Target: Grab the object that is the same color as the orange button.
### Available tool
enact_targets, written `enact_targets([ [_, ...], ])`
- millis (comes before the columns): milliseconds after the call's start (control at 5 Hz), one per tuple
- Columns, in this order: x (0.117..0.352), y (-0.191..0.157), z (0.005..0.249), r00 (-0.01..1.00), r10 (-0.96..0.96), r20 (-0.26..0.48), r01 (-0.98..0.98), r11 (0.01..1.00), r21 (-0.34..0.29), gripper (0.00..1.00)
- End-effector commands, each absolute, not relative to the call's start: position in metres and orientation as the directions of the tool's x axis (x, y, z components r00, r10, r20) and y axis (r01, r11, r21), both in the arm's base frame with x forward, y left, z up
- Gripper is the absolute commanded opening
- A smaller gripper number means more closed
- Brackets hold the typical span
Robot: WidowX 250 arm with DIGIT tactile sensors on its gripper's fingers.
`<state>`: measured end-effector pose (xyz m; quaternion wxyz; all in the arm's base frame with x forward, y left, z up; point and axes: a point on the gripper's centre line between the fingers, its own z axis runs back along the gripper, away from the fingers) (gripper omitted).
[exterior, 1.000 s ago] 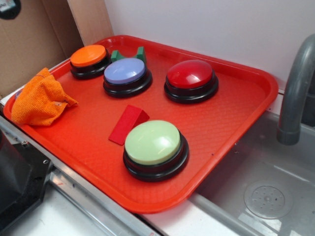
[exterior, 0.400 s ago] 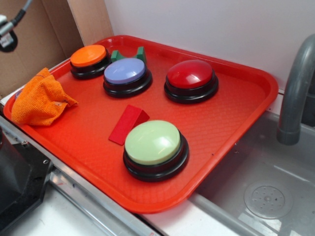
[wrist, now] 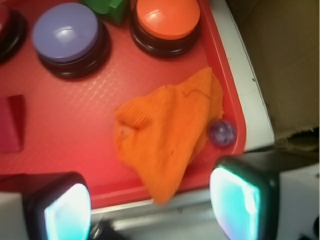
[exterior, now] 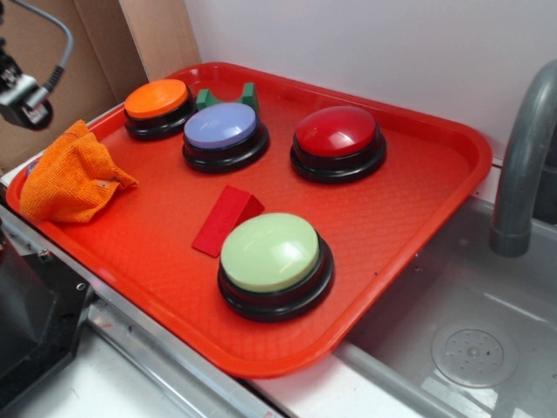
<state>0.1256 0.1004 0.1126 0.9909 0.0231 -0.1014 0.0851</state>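
Observation:
The object, a crumpled orange cloth (exterior: 70, 178), lies at the left corner of the red tray (exterior: 392, 218), its lower tip hanging over the rim. The orange button (exterior: 157, 98) stands just behind it on a black base. In the wrist view the cloth (wrist: 167, 132) lies ahead of and between my fingers, with the orange button (wrist: 167, 17) beyond it. My gripper (wrist: 150, 210) is open wide, hovering above the tray's near edge and holding nothing. In the exterior view only a piece of my arm (exterior: 24, 97) shows, above and left of the cloth.
Also on the tray are a purple button (exterior: 220, 126), a red button (exterior: 335, 131), a green button (exterior: 270, 252), a red wedge (exterior: 226, 218) and a green block (exterior: 226, 97). A small purple ball (wrist: 221, 132) sits beside the cloth. A grey faucet (exterior: 522, 157) and sink (exterior: 470, 348) are on the right.
My arm has come down into view at the upper left, moving closer to the cloth. Nothing on the tray has moved.

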Motion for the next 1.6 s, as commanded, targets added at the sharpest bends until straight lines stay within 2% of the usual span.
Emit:
enact_targets([
  [0, 0.148, 0.117, 0.074, 0.968, 0.106, 0.228, -0.124, 0.990, 0.068, 1.00],
  [200, 0.154, 0.120, 0.057, 0.972, 0.094, 0.215, -0.113, 0.991, 0.076, 1.00],
  [800, 0.164, 0.132, 0.024, 0.978, 0.094, 0.187, -0.098, 0.995, 0.013, 1.00],
  [1000, 0.165, 0.134, 0.020, 0.979, 0.084, 0.187, -0.088, 0.996, 0.014, 0.00],
  [1400, 0.165, 0.133, 0.023, 0.981, 0.091, 0.170, -0.097, 0.995, 0.028, 0.00],
])
